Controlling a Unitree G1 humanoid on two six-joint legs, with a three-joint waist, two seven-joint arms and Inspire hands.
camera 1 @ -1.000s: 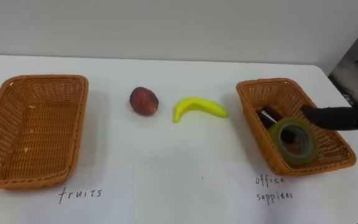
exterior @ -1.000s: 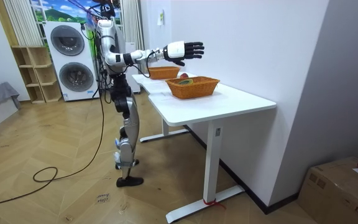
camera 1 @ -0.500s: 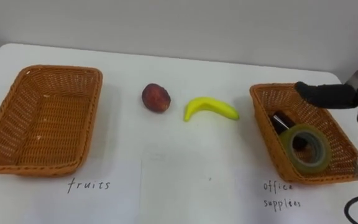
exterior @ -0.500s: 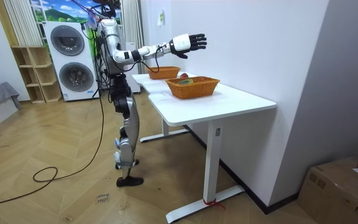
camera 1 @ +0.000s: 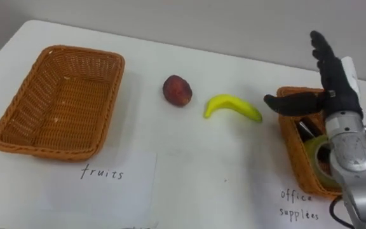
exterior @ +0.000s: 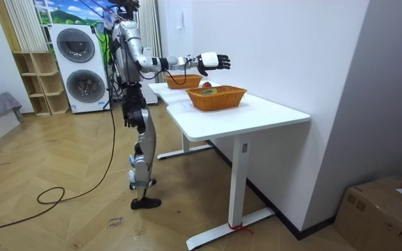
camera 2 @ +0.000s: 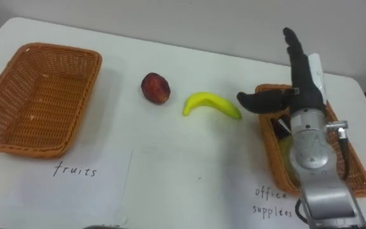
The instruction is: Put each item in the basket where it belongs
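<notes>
White tabletop, standing against a pale wall. Carries at its left side the left basket, of brown wicker, resting flat. Holds near the middle a reddish peach and, just to the right of it, a yellow banana, close but not touching. Bears at the right side the right basket. Has along the near edge a handwritten paper sheet before the left basket and a second sheet before the right basket.
</notes>
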